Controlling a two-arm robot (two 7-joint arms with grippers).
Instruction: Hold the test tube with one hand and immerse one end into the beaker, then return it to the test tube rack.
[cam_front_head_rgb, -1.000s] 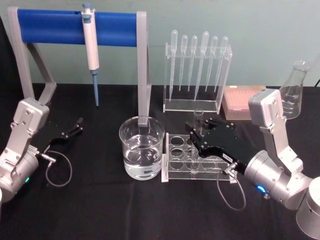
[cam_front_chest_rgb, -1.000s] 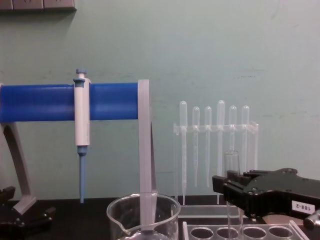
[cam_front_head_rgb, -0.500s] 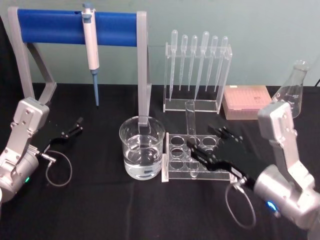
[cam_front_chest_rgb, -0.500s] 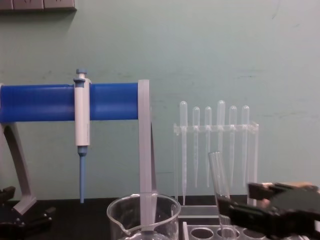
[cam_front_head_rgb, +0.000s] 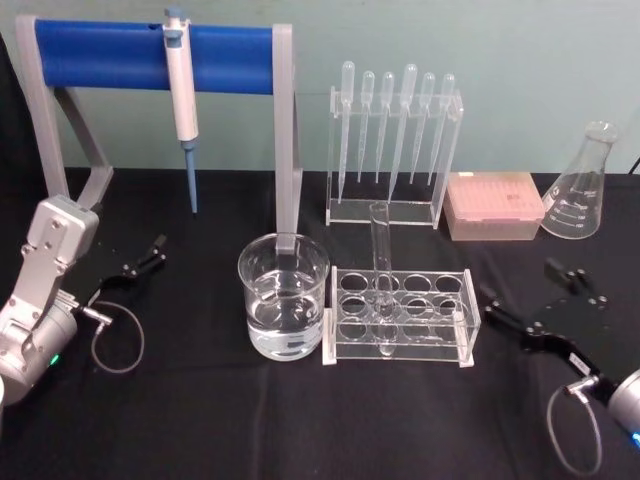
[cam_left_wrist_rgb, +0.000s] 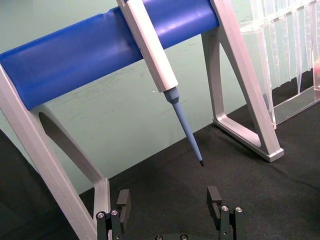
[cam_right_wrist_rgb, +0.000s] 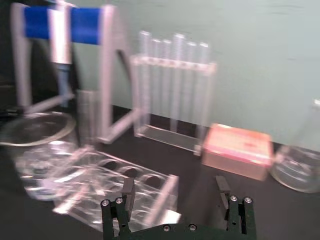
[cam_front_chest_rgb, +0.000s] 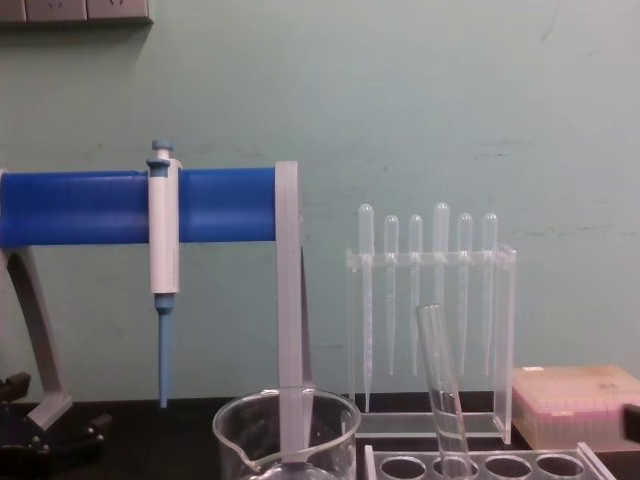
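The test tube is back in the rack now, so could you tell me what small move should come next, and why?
Probably just park the right gripper beside the rack. The test tube leans in a rack hole next to the beaker, and the gripper is open and apart from it, so nothing seems left to handle.

Black table (cam_front_head_rgb: 200, 420): beaker (cam_front_head_rgb: 284, 297), rack (cam_front_head_rgb: 400, 315), flask (cam_front_head_rgb: 580, 185).

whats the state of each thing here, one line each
test tube: in the rack, leaning, not held
beaker: upright, partly filled with clear liquid
rack: flat on the table, holding one tube
right hand: open, empty, right of the rack
left hand: open, empty, far left
pipettor: hanging on the blue stand
flask: upright
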